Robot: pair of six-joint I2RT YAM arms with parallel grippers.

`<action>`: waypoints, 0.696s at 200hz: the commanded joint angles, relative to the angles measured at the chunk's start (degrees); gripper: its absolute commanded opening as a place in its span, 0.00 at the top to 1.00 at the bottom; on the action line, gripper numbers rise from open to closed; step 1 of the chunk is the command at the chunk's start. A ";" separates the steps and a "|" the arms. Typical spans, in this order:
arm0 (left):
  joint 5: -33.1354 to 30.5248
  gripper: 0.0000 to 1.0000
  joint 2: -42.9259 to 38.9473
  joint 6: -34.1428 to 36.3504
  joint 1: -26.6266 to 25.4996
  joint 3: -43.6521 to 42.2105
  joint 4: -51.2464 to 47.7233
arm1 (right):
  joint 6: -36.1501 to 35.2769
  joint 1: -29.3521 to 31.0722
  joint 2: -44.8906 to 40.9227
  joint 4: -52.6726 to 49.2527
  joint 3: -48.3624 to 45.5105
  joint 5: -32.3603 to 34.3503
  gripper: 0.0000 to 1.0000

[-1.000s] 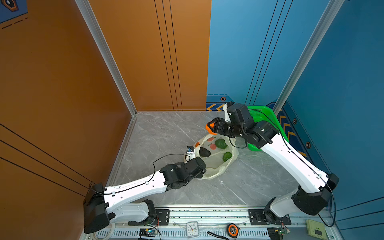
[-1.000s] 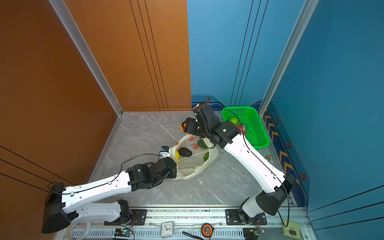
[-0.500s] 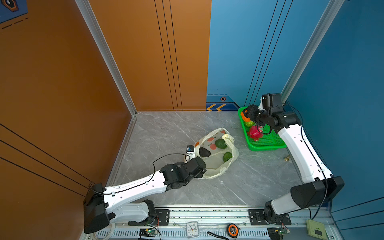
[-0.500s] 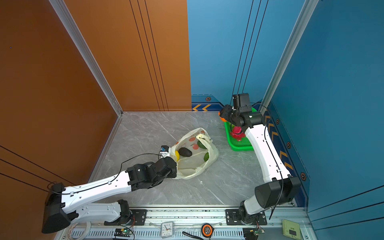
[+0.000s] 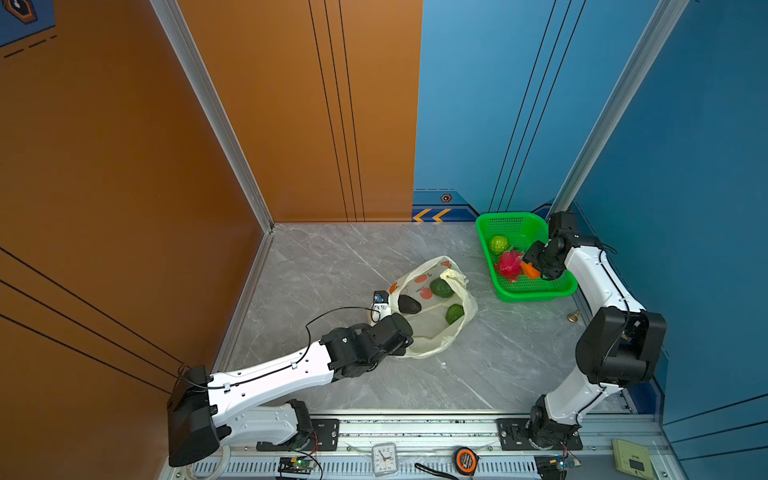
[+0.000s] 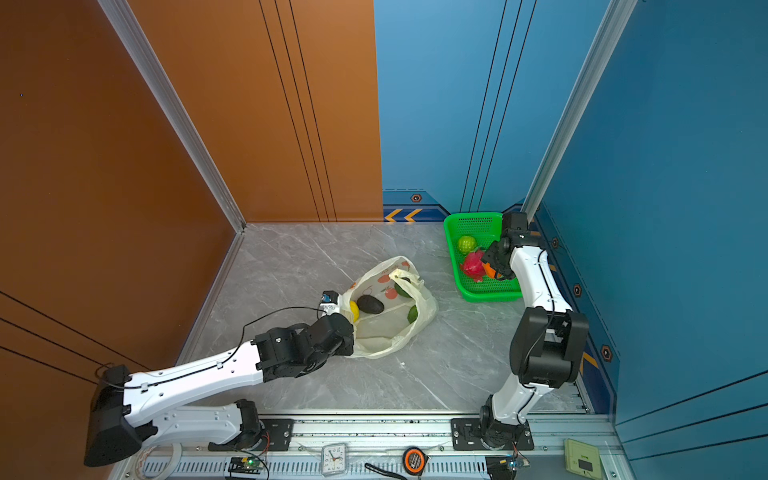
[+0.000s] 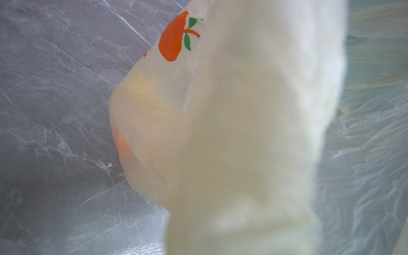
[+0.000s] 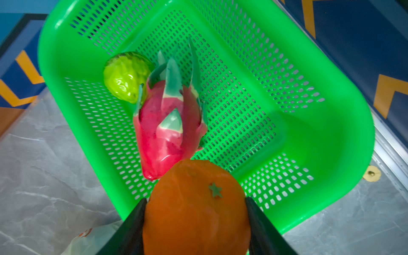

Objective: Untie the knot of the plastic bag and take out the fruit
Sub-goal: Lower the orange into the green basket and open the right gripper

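the round orange fruit (image 8: pixel 196 207) sits tight between the right fingers (image 8: pixel 132 227), just over the green plastic basket with holes (image 8: pixel 331 132). i think it should go low over a bare spot before the fingers let go, so it does not bounce out. the thin cream-yellow plastic bag (image 5: pixel 432 332) lies open on the grey marble surface (image 5: pixel 332 266), its edge pinched by the left fingers (image 5: pixel 403 349). an orange wall (image 5: pixel 124 166) and a blue wall (image 5: pixel 685 124) stand around.

A blurred fold of the plastic bag (image 7: pixel 254 132) fills the left wrist view — the left gripper's fingers are hidden behind it, and in both top views its wrist covers them. The orange (image 8: pixel 187 223) and the fingers (image 8: pixel 132 227) of the right gripper (image 8: pixel 195 199) run off the picture's edge.
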 commanded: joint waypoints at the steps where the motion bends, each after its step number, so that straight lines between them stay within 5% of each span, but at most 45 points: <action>1: -1.21 1.00 0.70 0.03 -0.58 1.97 -1.22 | -2.05 -0.56 2.51 1.11 0.23 3.45 0.47; 103: -2.17 1.00 1.37 -0.35 -1.31 2.85 -1.48 | -2.45 -1.22 4.55 -0.48 0.99 5.07 0.00; 139: -2.65 1.00 1.60 -0.50 -1.68 2.94 -1.53 | -3.01 -0.73 2.12 -2.56 2.12 0.68 0.00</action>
